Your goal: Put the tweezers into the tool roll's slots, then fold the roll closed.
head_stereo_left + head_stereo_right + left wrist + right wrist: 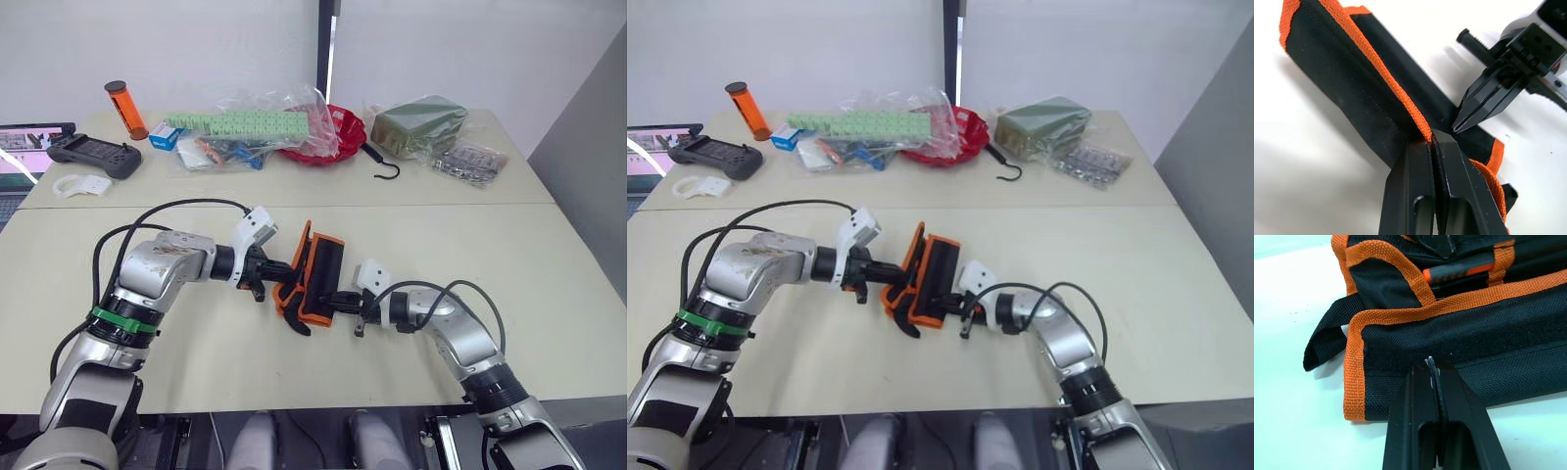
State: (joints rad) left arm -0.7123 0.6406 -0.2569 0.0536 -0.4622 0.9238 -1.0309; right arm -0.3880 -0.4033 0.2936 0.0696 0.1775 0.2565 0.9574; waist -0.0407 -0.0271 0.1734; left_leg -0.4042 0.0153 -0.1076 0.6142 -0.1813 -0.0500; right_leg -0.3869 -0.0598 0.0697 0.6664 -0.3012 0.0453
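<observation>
Left claw (279,266) clamped on the tool roll (315,274) edge; right claw (340,298) closed against it

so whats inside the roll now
Through the open fold of the roll an orange-and-black strip shows; the flaps cover the rest, so tweezers can't be confirmed.

Half-folded tool roll (926,276) on table (1019,235), gripper (892,274) each side

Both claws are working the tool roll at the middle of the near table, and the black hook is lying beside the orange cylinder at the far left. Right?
Not quite. The black hook lies by the red bowl, not the orange cylinder, as the left eye view shows. Both the left claw and right claw are at the tool roll.
</observation>
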